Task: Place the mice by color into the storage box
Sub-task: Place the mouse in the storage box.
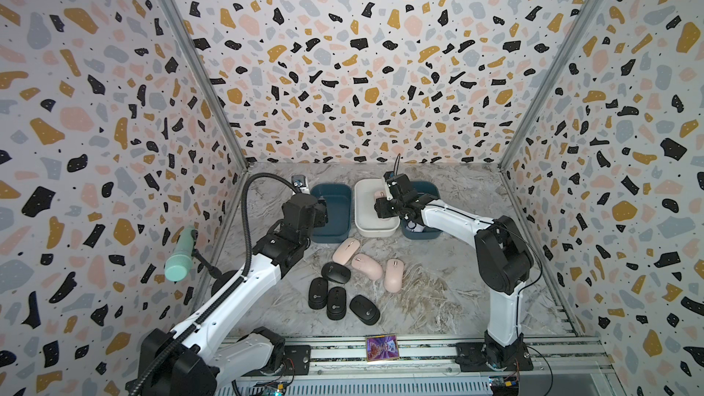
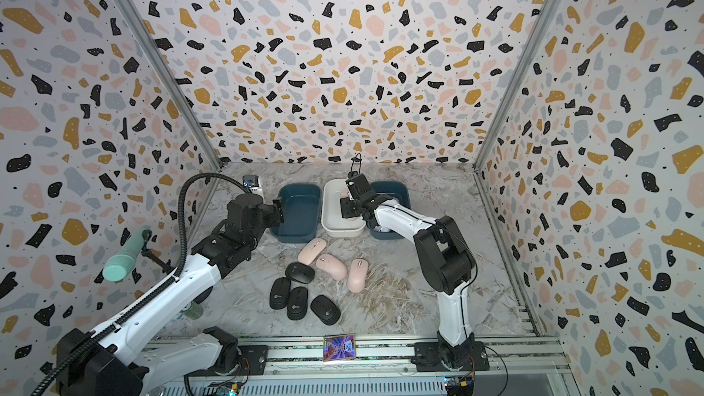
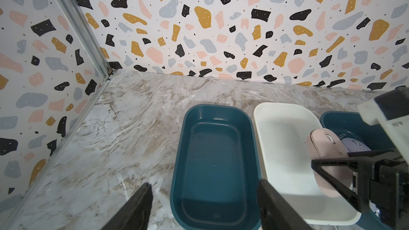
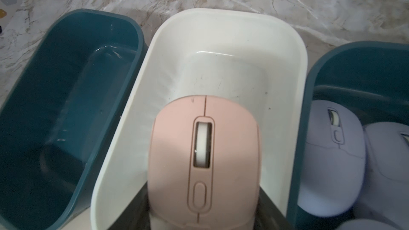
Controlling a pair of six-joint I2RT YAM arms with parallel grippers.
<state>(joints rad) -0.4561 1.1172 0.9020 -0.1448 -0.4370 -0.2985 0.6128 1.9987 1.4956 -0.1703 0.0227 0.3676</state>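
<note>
A pink mouse [image 4: 203, 162] is held by the right gripper [image 1: 385, 205] over the white box [image 4: 221, 16], its long axis along the box's length and its wheel end toward the back wall [image 1: 362, 70]. Its rear is clasped between the fingers [image 4: 270, 209], with the front jutting beyond them. Lilac mice [image 4: 329, 169] in the right blue box [image 4: 309, 80] are shown plainly only in the right wrist view. Three pink mice [image 1: 366, 266] and four black mice [image 1: 336, 302] on the table [image 1: 438, 299] are seen in both top views. The left gripper [image 3: 203, 188] is released above the left blue box [image 3: 188, 116].
</note>
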